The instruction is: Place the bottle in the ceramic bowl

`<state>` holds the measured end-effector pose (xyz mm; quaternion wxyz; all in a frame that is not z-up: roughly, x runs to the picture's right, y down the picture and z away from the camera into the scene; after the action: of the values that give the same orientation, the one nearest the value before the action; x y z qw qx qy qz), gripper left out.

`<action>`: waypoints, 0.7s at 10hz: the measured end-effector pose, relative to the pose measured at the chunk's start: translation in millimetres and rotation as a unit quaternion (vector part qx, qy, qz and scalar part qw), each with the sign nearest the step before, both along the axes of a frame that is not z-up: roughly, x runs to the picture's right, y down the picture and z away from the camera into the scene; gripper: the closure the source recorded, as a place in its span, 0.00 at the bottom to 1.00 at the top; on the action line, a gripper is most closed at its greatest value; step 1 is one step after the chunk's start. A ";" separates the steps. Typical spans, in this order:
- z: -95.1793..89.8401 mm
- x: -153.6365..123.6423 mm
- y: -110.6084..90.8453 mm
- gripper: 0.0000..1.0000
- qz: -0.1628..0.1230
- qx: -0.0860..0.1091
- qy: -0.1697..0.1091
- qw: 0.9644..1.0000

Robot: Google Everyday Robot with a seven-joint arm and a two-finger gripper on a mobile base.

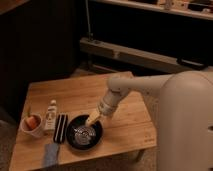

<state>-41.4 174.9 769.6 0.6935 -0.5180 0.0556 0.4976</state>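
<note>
The gripper (93, 118), its pale yellowish fingers spread apart and holding nothing, hangs over the right rim of the ceramic bowl (71, 136), a round, shallow black dish with a glossy edge and a silvery centre. The smooth cream arm (114, 96) slants up from it to the right. Left of the bowl lies a black ridged rectangular block (61, 128); just beyond it the small white plastic bottle (50, 115) rests on the wooden table (80, 95), beside a white cup (32, 126) with orange contents.
</note>
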 end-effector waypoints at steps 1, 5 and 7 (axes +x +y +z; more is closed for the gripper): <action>0.0 0.0 0.0 0.20 0.000 0.000 0.000 1.000; -0.3 2.8 -13.3 0.20 0.007 0.001 -0.001 1.000; 5.4 12.7 -50.7 0.20 0.029 0.016 -0.005 0.999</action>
<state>-28.7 124.2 775.0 0.6875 -0.5106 0.0287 0.5156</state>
